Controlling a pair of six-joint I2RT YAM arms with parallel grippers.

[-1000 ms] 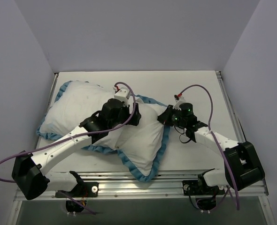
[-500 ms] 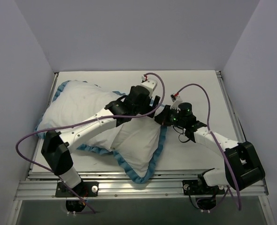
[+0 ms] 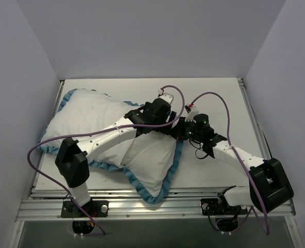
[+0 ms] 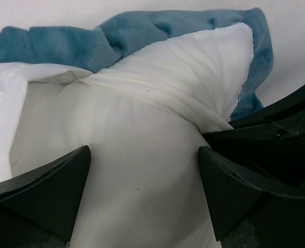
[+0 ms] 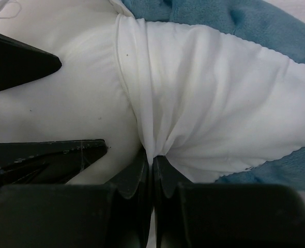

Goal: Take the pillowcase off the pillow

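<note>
The pillowcase (image 3: 179,153) shows white with a blue ruffled edge and lies across the left and middle of the table. At its right end the plain white pillow (image 4: 142,196) bulges out of the opening. My left gripper (image 3: 168,117) is open, its fingers (image 4: 49,186) on either side of the pillow's exposed corner. My right gripper (image 3: 180,129) is right next to it, shut on a gathered fold of the pillowcase's white fabric (image 5: 209,77). The right wrist view also shows the pillow (image 5: 75,93) and the left fingers (image 5: 18,59).
The table (image 3: 214,93) has grey walls at the back and both sides. A metal rail (image 3: 157,204) runs along the near edge. Purple cables loop above both wrists.
My left arm swung right from the middle of the pillow to its right corner, beside the right gripper. The right gripper shifted slightly left, still holding the fabric.
</note>
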